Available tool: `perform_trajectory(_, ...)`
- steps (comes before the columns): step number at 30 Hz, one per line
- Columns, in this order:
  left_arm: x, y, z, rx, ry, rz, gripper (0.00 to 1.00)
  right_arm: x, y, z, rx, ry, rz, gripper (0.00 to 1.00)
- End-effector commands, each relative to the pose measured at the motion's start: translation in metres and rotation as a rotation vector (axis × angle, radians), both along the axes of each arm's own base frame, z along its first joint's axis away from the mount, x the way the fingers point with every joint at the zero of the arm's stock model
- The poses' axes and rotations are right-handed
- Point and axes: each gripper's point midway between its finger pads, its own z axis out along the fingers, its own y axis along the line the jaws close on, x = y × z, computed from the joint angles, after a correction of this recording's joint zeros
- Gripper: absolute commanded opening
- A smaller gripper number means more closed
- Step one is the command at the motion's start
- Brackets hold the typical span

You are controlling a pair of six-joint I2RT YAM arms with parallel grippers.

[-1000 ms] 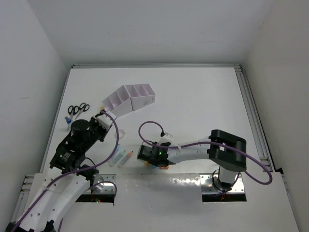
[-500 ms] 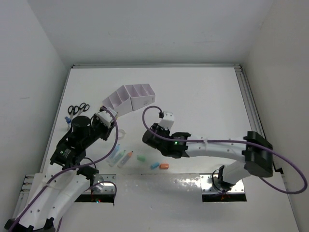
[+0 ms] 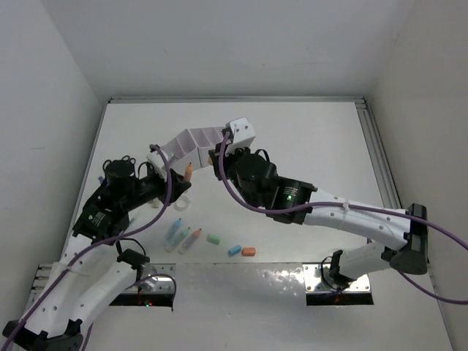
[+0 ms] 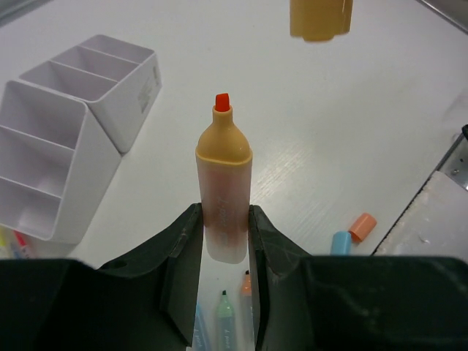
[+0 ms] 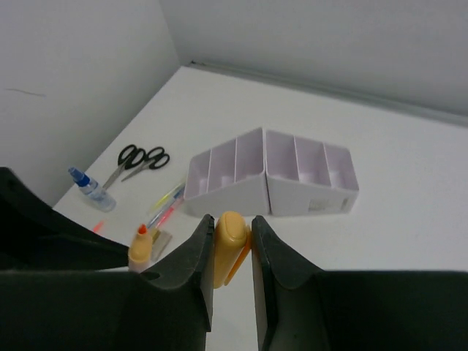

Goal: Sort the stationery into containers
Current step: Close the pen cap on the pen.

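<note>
My left gripper (image 4: 225, 219) is shut on an uncapped orange highlighter (image 4: 224, 183), held tip up above the table; it also shows in the top view (image 3: 189, 172). My right gripper (image 5: 230, 223) is shut on a yellow-orange cap (image 5: 228, 245), which hangs just beyond the pen tip in the left wrist view (image 4: 320, 18). The lilac-white organiser (image 3: 199, 142) stands just behind both grippers, its compartments open (image 5: 270, 179). Three pastel pens (image 3: 183, 235) and green (image 3: 213, 238), blue (image 3: 234, 249) and orange (image 3: 248, 251) capsule pieces lie on the near table.
Black scissors (image 5: 139, 159) and a blue-capped bottle (image 5: 91, 189) lie at the far left by the wall. Thin pens (image 5: 164, 208) lie beside the organiser's left end. A clear tape ring (image 3: 181, 201) sits under my left arm. Metal rail along the right edge (image 3: 380, 168).
My right arm has swung from the capsule pieces on the near table up and back to the organiser, carrying the cap. My left gripper has tilted up and the highlighter now shows.
</note>
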Motion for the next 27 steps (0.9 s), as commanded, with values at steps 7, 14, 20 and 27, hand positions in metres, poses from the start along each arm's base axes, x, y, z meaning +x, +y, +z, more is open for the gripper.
perform_trajectory(7, 0.015, -0.03, 0.032, -0.109, 0.015, -0.06, 0.0, 0.015, 0.01, 0.074, 0.008, -0.259, 0.118, 0.0)
perform_trajectory(14, 0.03, -0.044, 0.035, -0.105, 0.017, -0.057, 0.0, 0.03, 0.014, 0.069, 0.031, -0.254, 0.148, 0.0)
perform_trajectory(20, 0.035, -0.047, 0.04, -0.08, -0.022, -0.062, 0.0, 0.043, 0.011, 0.05, 0.045, -0.201, 0.149, 0.0)
perform_trajectory(27, 0.041, -0.047, 0.039, -0.061, -0.041, -0.059, 0.0, 0.045, 0.012, 0.032, 0.061, -0.145, 0.16, 0.0)
